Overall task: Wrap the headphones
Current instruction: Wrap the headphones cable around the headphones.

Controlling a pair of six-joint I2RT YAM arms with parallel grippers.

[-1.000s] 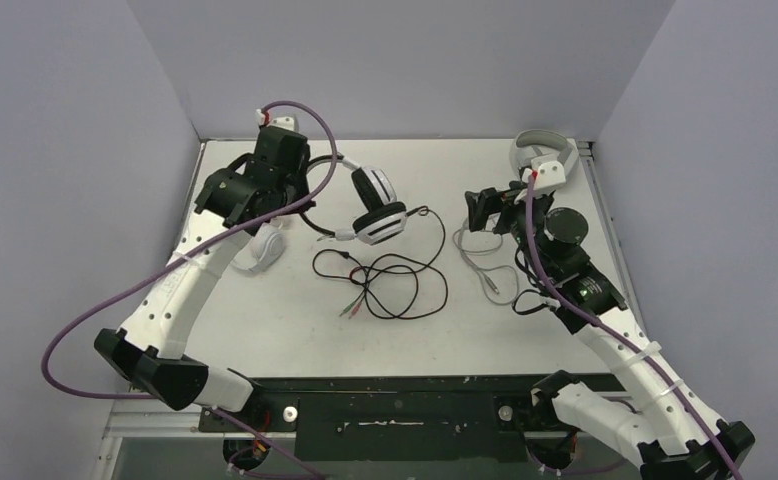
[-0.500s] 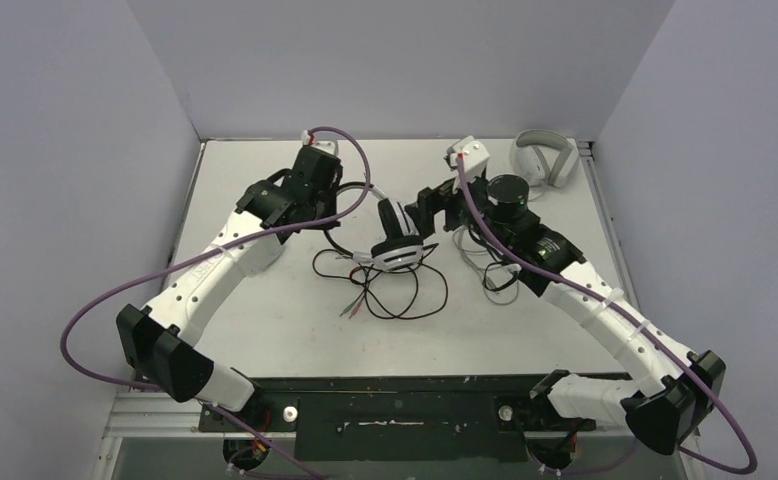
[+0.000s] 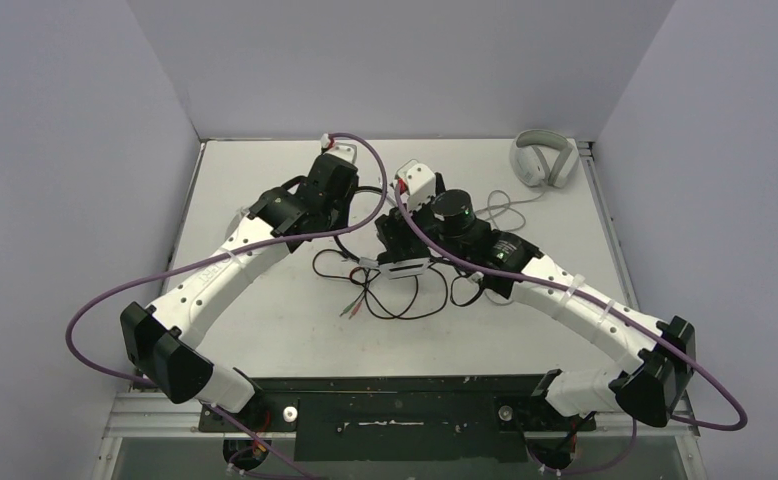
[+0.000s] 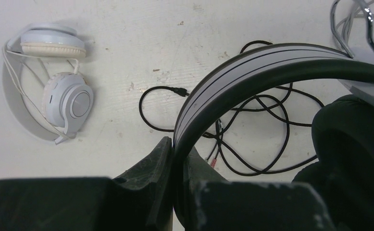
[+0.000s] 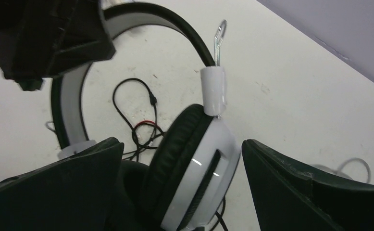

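Both arms have swung in to the middle of the desk [image 3: 285,330]: the left pincer [image 4: 175,155] clamps the black-and-white headset [image 4: 252,60] by its band above it, the right pincer [image 5: 184,144] gapes wide around an ear cup [image 5: 209,156], and the black cable [image 3: 405,300] sprawls loose, so wrapping looks barely begun.

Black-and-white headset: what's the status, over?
Left jaws shut on band of black-and-white headset. Right jaws open around its earcup. Black cable loose on table. Nothing blocking.
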